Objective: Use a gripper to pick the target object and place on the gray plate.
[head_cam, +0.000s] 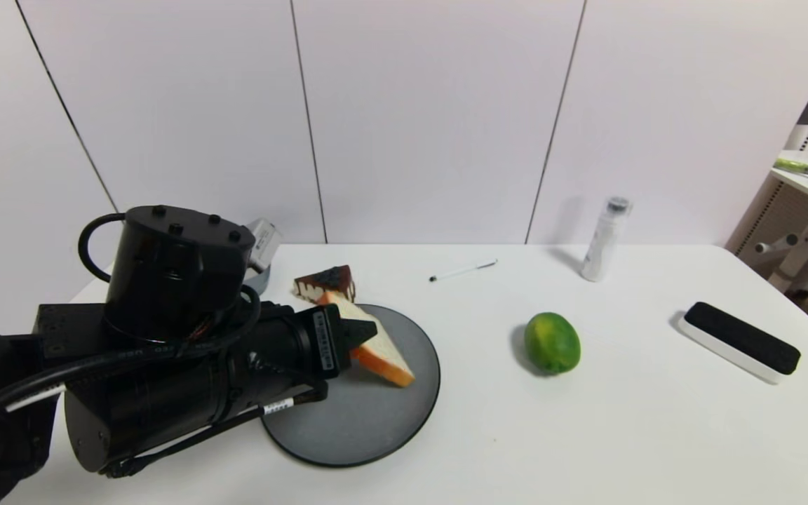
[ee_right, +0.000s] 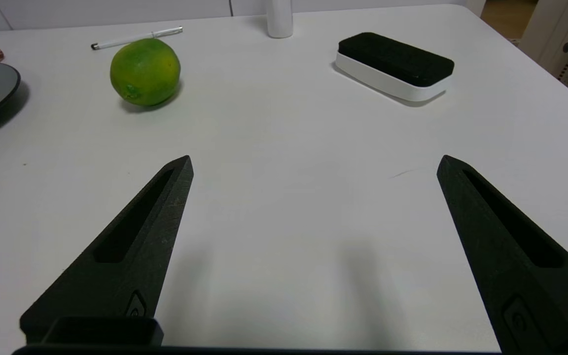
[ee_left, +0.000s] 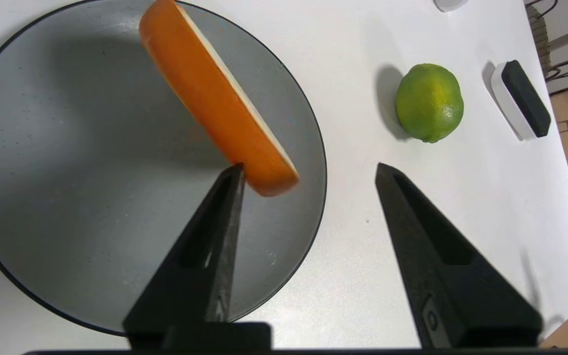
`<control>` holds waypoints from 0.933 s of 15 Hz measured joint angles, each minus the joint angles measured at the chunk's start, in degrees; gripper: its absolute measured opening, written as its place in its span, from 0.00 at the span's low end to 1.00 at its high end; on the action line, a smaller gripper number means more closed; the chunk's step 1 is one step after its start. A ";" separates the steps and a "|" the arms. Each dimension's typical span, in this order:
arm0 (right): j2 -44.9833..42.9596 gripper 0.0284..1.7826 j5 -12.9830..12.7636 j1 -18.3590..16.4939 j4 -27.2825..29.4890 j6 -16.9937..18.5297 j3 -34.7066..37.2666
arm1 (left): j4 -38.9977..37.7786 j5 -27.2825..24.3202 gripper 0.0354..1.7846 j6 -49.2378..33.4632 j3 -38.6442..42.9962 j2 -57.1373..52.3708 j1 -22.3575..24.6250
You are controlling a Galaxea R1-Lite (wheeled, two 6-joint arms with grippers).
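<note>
The toast slice [head_cam: 378,348], white face with an orange-brown crust, stands tilted on its edge on the gray plate [head_cam: 376,428] at the front left of the table. My left gripper [head_cam: 365,335] hovers over the plate, open. In the left wrist view the toast [ee_left: 215,98] shows its orange crust across the plate [ee_left: 67,172], and its lower end touches or just overlaps one fingertip of the left gripper [ee_left: 308,167]; the other finger is well apart over the table. My right gripper [ee_right: 313,160] is open and empty above bare table; it does not show in the head view.
A chocolate-topped cake wedge [head_cam: 325,282] sits just behind the plate. A green lime [head_cam: 552,343] lies right of the plate. A black-and-white eraser [head_cam: 739,341] is at the right, with a pen [head_cam: 463,270] and a white bottle [head_cam: 604,240] at the back.
</note>
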 joint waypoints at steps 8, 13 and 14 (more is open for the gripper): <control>0.00 0.96 0.02 0.00 0.00 -0.02 0.00 | 0.22 1.57 0.82 3.86 -2.89 -2.80 0.06; 0.00 0.96 0.00 0.00 0.00 -0.02 0.00 | 1.35 1.35 0.88 15.03 -8.33 -5.13 3.61; 0.00 0.96 0.02 0.00 -0.02 -0.02 0.00 | 2.51 1.19 0.89 20.02 -10.03 -5.27 6.28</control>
